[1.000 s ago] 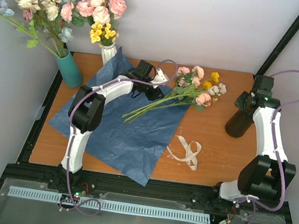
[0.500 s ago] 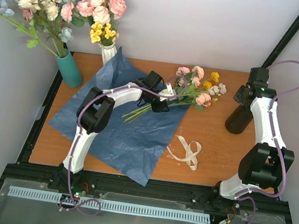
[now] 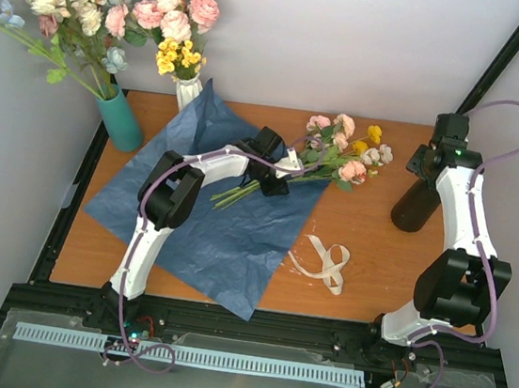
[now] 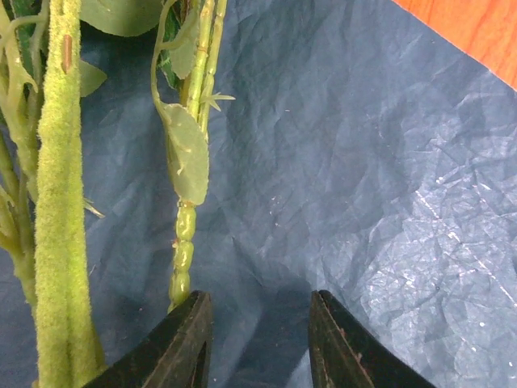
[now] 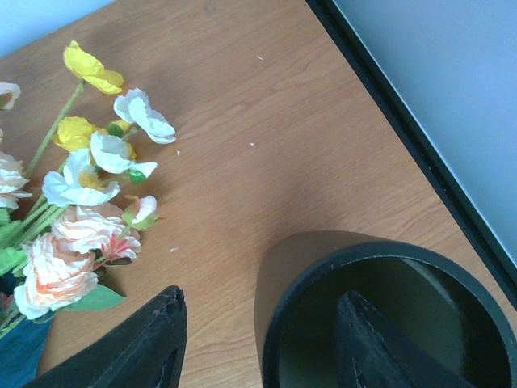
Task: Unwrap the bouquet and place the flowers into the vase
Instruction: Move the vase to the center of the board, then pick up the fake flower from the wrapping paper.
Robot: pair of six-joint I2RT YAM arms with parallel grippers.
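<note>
Flowers (image 3: 340, 157) are lying half on the dark-blue paper (image 3: 207, 235), half on the table (image 3: 375, 256). The left gripper (image 4: 257, 323) is hovering low over the paper, jaws partly apart and gripping nothing, with one green stem (image 4: 184, 242) brushing a fingertip. The right gripper (image 5: 262, 303) is straddling the rim of the vase (image 3: 416, 208), one finger inside and one outside, jaws spread, not clamping.

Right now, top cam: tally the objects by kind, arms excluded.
Vases: 3: teal vase, white vase, dark vase
Flower bunches: 3: teal-vase bunch, white-vase bunch, loose bunch
Blue paper: 1
Ribbon: 1
Total: 8
</note>
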